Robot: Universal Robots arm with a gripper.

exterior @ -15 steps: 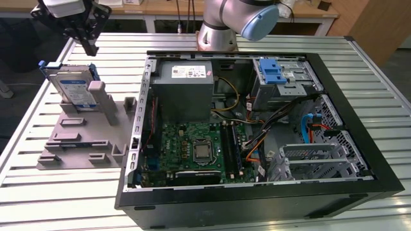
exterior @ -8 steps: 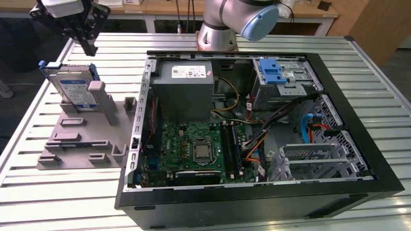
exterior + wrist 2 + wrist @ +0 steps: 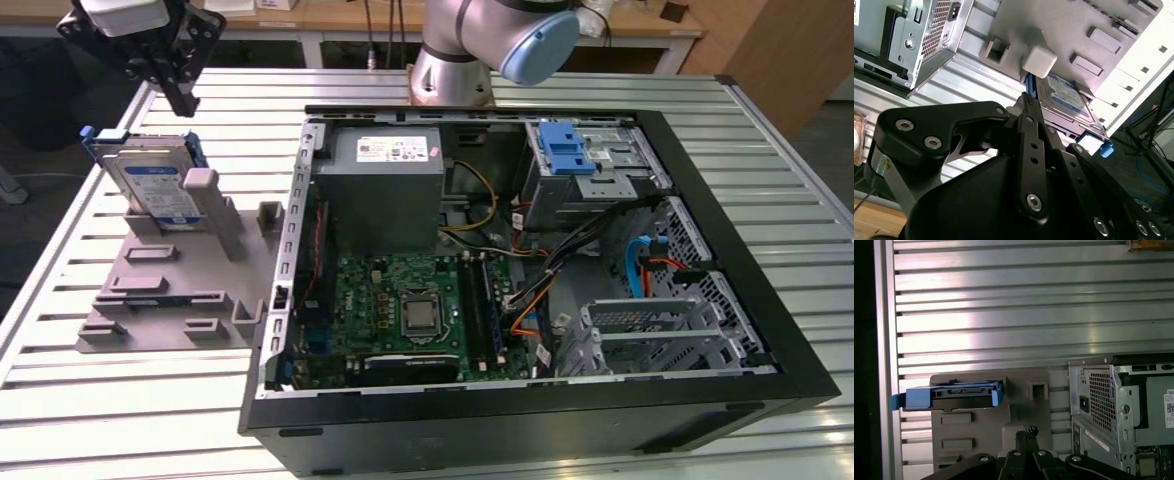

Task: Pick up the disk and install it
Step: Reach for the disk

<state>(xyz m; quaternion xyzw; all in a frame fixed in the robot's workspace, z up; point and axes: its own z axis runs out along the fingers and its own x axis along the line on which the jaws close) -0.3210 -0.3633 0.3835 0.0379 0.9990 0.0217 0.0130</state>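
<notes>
The disk point(image 3: 151, 184) stands on its edge in a grey holder point(image 3: 171, 292) on the exterior view's left, its blue frame around the rim and its white-and-blue label facing out. My gripper point(image 3: 180, 100) hangs a short way above the disk's top edge, fingers pressed together and holding nothing. In the first wrist view the disk point(image 3: 961, 393) appears edge-on in the holder, beyond my gripper point(image 3: 1029, 431). In the second wrist view the labelled face of the disk point(image 3: 1064, 95) lies just past my gripper point(image 3: 1026, 100).
An open computer case point(image 3: 747, 290) lies on the slatted metal table point(image 3: 94, 400) on the exterior view's right. Inside are a grey power supply point(image 3: 387, 170), a green board point(image 3: 400, 310) and a silver cage with a blue latch point(image 3: 587, 160). The arm's base point(image 3: 454, 70) stands behind the case.
</notes>
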